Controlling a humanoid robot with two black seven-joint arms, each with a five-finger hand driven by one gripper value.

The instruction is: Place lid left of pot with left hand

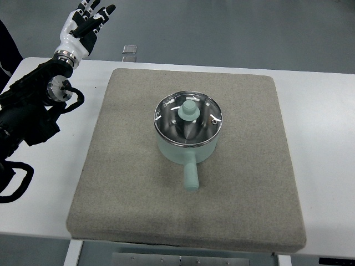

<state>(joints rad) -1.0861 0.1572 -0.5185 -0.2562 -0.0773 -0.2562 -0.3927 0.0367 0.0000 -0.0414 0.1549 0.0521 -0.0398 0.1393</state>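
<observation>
- The left arm, wrapped in black cloth with cables looping off it, came in from the picture's left edge and lay over the left end of the white table.
- The left hand stood at the upper left, past the table's far edge and over the grey floor; its white-and-black fingers were spread and held nothing.
- A grey-brown mat covered most of the tabletop, and its left part lay bare.
- The mint-green pot sat near the middle of the mat, slightly toward the far side, well apart from the hand.
- The glass lid, rimmed in metal, rested on the pot, with its green knob upright at the centre.
- The pot's handle pointed toward the near edge of the mat.
- Right of the pot, the mat and the table's right end carried nothing else.
</observation>
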